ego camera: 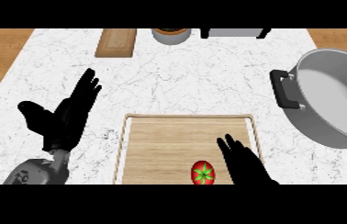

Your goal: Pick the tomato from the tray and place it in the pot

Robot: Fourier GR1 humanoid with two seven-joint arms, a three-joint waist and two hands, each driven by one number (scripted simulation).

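The red tomato with a green star-shaped calyx point(203, 173) lies on the rectangular light-wood tray with a pale raised rim point(156, 140), near the tray's near edge and right of its centre. The right hand point(244, 165) is over the tray, just beside the tomato on its right; its fingers are straight and extended toward the tray's far edge, holding nothing. The left hand point(68, 115) is off the tray, to its left, over the white marbled bench point(190, 81); its fingers are straight and spread, thumb apart, holding nothing. The large grey metal pot with a black side handle point(318, 99) stands on the bench to the right of the tray and partly beyond its far edge, cut off by the view's right edge. Well beyond the tray's far edge are a small wooden board point(116, 42), a round brown-rimmed container point(171, 35), and a grey appliance point(234, 33).
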